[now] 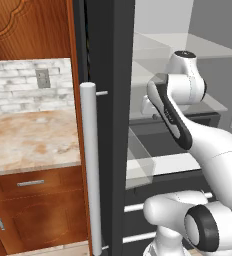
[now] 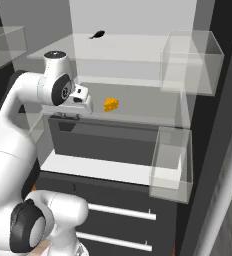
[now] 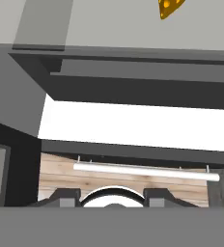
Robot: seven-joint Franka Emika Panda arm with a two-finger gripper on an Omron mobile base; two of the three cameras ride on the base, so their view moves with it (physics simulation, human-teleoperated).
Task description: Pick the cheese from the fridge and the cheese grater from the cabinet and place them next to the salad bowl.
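Observation:
The fridge [image 1: 110, 75] stands open, and my arm reaches in among its translucent shelves. The cheese [image 2: 111, 104], a small yellow-orange wedge with holes, lies on the middle shelf [image 2: 143, 107]. My gripper [image 2: 81, 102] hovers just left of it, a short gap away, tilted downward. In the hand view the cheese [image 3: 172, 7] sits at the top edge, and the gripper [image 3: 111, 197] is open with nothing between its tips. A reddish-brown cabinet [image 1: 28, 25] hangs at the upper left, shut. The cheese grater and the salad bowl are out of view.
The fridge door's long silver handle [image 1: 91, 165] stands to the left of the arm. Clear door bins [image 2: 190, 62] [image 2: 170, 165] hang on the right. A small dark object [image 2: 96, 35] lies on the upper shelf. A marble counter [image 1: 28, 140] over drawers lies to the left.

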